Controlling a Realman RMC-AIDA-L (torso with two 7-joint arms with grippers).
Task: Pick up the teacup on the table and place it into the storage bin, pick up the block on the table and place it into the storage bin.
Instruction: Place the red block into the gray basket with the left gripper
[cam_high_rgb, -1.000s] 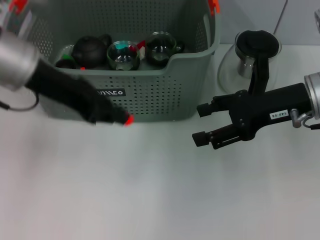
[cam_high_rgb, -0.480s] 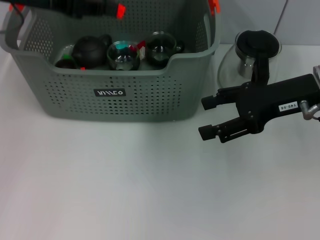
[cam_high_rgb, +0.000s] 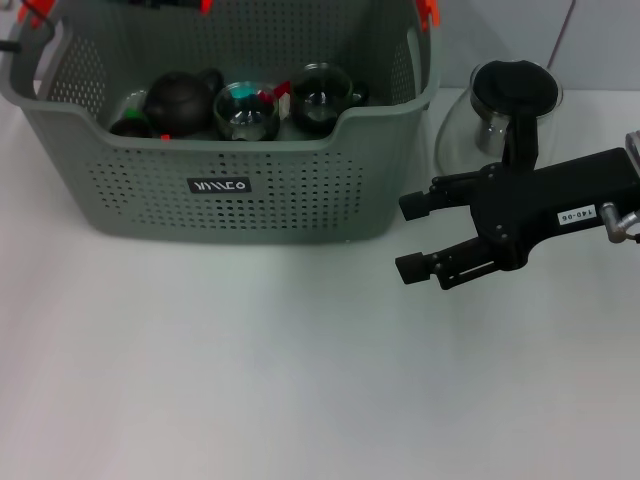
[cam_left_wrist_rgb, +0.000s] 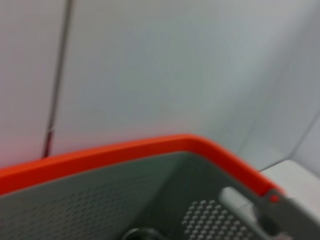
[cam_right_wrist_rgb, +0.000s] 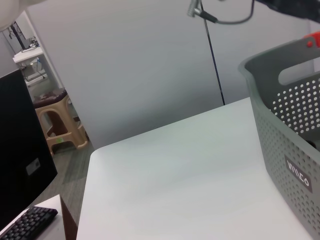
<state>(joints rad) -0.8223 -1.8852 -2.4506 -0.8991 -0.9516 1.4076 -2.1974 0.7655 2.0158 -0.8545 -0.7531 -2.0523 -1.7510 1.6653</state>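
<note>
On the white surface (cam_high_rgb: 250, 380) we see the storage bin (cam_high_rgb: 230, 190) standing toward our left and far side, holding dark round teaware and a glass teacup (cam_high_rgb: 246, 110) with something green and red inside, perhaps the block. Our right hand (cam_high_rgb: 415, 237) hovers just right of the bin, fingers spread wide and empty. The left hand (cam_high_rgb: 175, 5) barely shows above the bin's far rim; we cannot tell its state.

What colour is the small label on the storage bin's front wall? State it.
Black with white lettering, on the grey-green storage bin; the label shows best in the head view.
</note>
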